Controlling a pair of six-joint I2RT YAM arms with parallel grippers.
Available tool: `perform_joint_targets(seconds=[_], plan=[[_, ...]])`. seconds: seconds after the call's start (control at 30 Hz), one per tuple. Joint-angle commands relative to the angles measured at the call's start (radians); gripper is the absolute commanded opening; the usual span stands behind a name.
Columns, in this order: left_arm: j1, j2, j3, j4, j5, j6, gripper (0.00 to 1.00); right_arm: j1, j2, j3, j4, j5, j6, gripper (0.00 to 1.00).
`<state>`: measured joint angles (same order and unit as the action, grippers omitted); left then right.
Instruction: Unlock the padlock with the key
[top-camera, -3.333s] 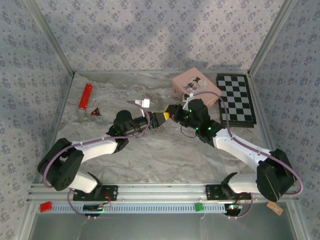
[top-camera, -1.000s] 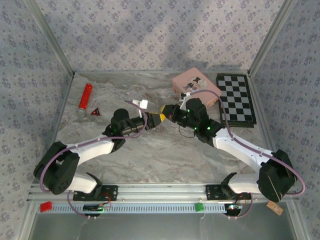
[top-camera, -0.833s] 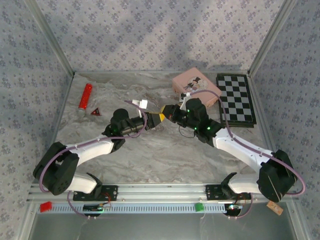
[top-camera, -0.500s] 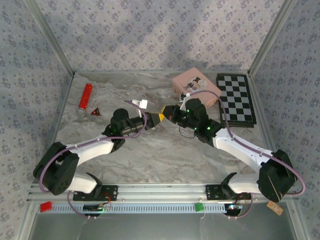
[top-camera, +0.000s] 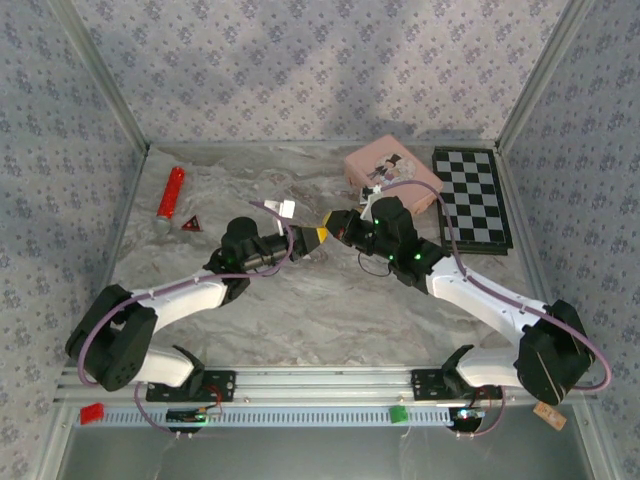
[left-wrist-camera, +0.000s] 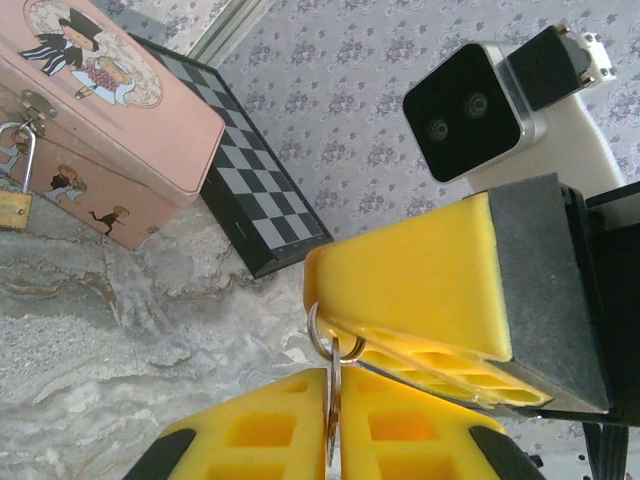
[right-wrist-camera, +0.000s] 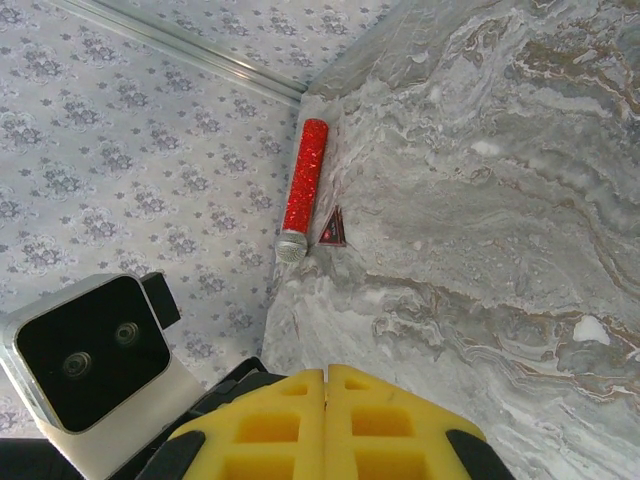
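Meeting point of grippers: shifted slightly left since 3.3 s ago.
Padlock (left-wrist-camera: 12, 205): hangs on pink box (left-wrist-camera: 110, 120) hasp, well apart from arms.
Key (left-wrist-camera: 330, 400): pinched edge-on in left gripper (left-wrist-camera: 331, 420), probably for regrasp.
Right gripper (right-wrist-camera: 326, 390): pads pressed together by the key's ring.

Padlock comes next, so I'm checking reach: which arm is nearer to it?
Right. The right claw is close beside the pink box where the padlock hangs; the left claw, gripping the key, sits beyond it, farther off.
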<state>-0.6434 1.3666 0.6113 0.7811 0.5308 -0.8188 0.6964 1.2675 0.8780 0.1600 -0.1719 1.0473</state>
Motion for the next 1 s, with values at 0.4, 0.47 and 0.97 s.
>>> perform_joint_targets(seconds=[0.4, 0.47, 0.97], plan=[[-0.002, -0.065, 0.005, -0.081, -0.031, 0.074, 0.08, -0.008, -0.053, -0.004, -0.024, 0.044, -0.017, 0.00], [-0.002, -0.074, 0.011, -0.116, -0.043, 0.094, 0.07, -0.007, -0.056, -0.005, -0.027, 0.046, -0.018, 0.00], [-0.152, -0.186, 0.060, -0.456, -0.492, 1.014, 0.01, -0.092, -0.180, 0.022, -0.318, 0.037, -0.205, 0.65]])
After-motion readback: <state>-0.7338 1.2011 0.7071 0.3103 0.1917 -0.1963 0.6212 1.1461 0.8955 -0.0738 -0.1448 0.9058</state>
